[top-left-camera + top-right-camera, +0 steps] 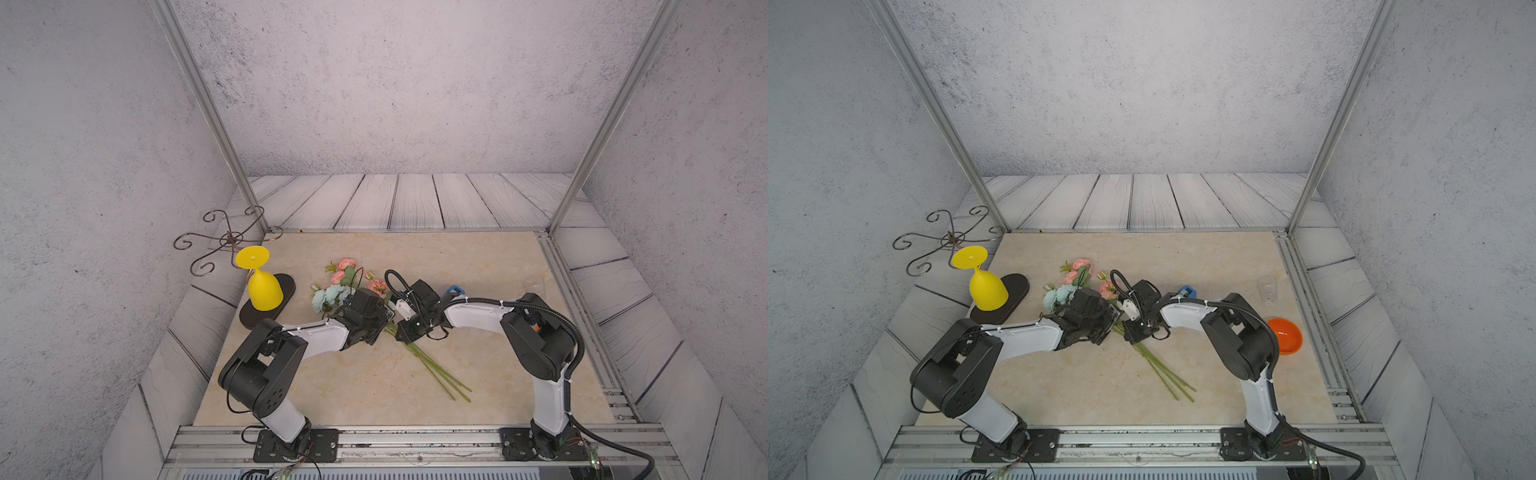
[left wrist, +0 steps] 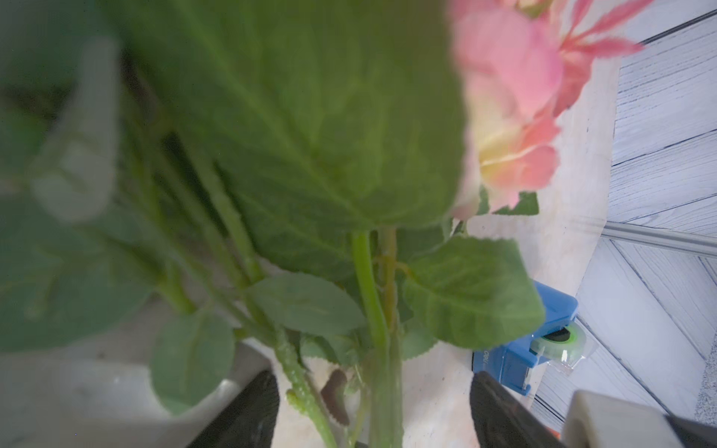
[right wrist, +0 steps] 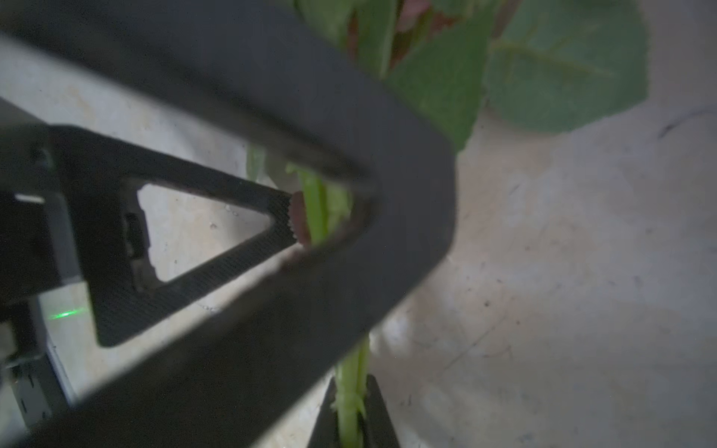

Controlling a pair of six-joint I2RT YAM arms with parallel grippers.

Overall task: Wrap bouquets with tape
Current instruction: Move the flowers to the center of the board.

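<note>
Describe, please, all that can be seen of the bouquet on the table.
The bouquet looks artificial: pink and pale blue blooms, broad green leaves, several long thin green stems. It lies diagonally on the beige table, blooms toward the back wall, stem ends toward the front. The right claw is shut on the stems; the left claw stands open around them.

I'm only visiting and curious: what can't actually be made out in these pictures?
- tape dispenser: both top views, mostly hidden behind the right arm.
- left gripper: left wrist view, fingers cut off by the edge; close leaves blur the rest.
- right gripper: right wrist view, only its tips show at the edge, clamped on the bouquet stems.
</note>
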